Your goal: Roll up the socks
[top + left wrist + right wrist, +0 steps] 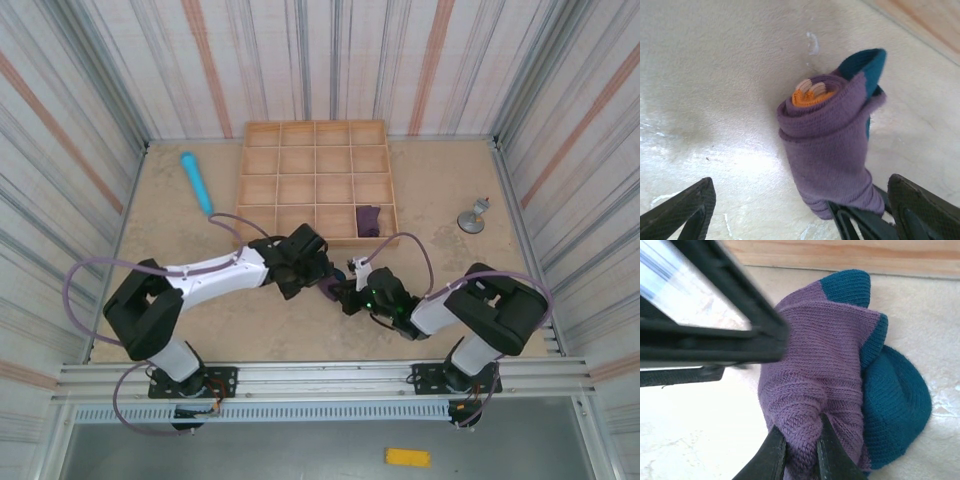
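One purple sock (832, 150) is a rolled bundle standing on the table, with an orange core at its top and a teal toe behind it. My right gripper (800, 427) is shut on a fold of this sock (825, 355) at its near end. My left gripper (801, 182) is open wide, its fingers (685, 210) standing to either side of the bundle without touching it. From above, the sock (328, 288) lies between the left gripper (312, 262) and the right gripper (345, 290). A second rolled sock (368, 220) sits in the tray's near-right compartment.
The wooden compartment tray (316, 174) stands just beyond the grippers. A light blue cylinder (196, 182) lies to the tray's left. A small grey object (472, 217) sits at the right near the wall. The left gripper's finger (715, 340) crosses the right wrist view.
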### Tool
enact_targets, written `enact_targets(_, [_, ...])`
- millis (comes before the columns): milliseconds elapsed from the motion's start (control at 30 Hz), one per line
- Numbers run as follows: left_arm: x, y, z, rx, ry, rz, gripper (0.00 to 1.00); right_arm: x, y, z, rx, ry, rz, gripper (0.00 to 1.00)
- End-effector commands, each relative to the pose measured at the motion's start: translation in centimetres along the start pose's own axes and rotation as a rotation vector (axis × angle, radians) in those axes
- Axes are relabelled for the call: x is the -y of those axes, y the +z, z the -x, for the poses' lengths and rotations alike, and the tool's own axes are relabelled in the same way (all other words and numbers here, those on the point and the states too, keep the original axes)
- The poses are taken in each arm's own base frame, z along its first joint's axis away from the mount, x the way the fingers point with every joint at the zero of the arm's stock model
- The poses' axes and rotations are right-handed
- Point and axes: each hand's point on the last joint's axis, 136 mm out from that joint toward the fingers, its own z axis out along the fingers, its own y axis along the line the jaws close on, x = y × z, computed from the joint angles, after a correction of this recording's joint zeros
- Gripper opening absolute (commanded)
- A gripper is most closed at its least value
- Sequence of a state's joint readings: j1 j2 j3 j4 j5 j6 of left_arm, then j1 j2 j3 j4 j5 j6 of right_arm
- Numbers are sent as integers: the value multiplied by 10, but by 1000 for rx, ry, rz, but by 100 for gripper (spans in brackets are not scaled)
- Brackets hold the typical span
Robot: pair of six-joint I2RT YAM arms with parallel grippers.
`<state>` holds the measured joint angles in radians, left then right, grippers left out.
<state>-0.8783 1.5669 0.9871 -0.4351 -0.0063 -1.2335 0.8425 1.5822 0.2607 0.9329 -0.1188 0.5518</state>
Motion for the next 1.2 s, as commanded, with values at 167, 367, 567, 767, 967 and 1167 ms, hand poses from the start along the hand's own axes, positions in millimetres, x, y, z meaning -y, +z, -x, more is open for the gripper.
enact_targets(167, [0, -6, 6, 107, 102, -116, 81, 57, -28, -93, -365, 386, -169, 0])
enact_targets(367, [2, 9, -1, 85, 109, -165, 72, 73, -40, -111, -413, 507, -235, 0])
enact_targets(567, [22, 24, -4, 75, 84, -275, 71, 81, -43, -124, -442, 558, -281, 0])
enact_targets(767, [29, 41, -6, 57, 41, -269, 66, 85, -47, -126, -439, 570, -306, 0])
enact_targets(967, [27, 57, -4, 74, -29, -289, 64, 82, -49, -122, -433, 559, -291, 0])
enact_targets(1167, [23, 73, -2, 73, -61, -285, 56, 79, -47, -115, -418, 539, -273, 0])
